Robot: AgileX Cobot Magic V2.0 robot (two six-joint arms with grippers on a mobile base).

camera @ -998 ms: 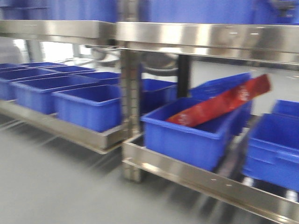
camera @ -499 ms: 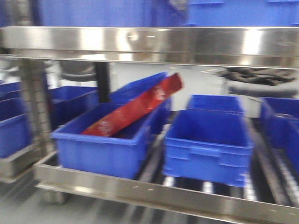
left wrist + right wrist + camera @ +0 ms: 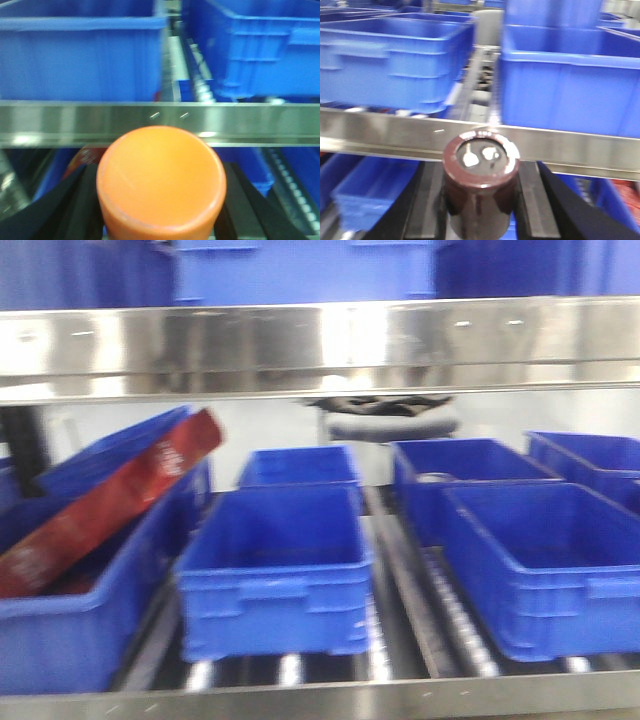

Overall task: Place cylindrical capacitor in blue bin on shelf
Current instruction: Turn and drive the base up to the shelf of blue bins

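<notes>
Pan rightward along the shiny stainless-steel shelf (image 3: 320, 340); capacitor not yet binned.

Against the front view half a second ago, the long red foil packet (image 3: 100, 505) and its bin have slid from centre-left to 9 o'clock. An open rectangular blue plastic bin (image 3: 275, 570) that looks empty now sits just below centre, toward 6 o'clock, with more bins at 3 o'clock. I read this as the base lining up on a target bin. My right gripper (image 3: 481, 210) is clamped on the stubby dark maroon cylindrical capacitor (image 3: 481, 170), upright and on the near side of the shelf's front rail, with bins beyond at 10 and 1 o'clock. My left gripper (image 3: 161, 212) grips a smooth orange cylinder (image 3: 161, 180), also short of the rail. The background is slightly blurred.
</notes>
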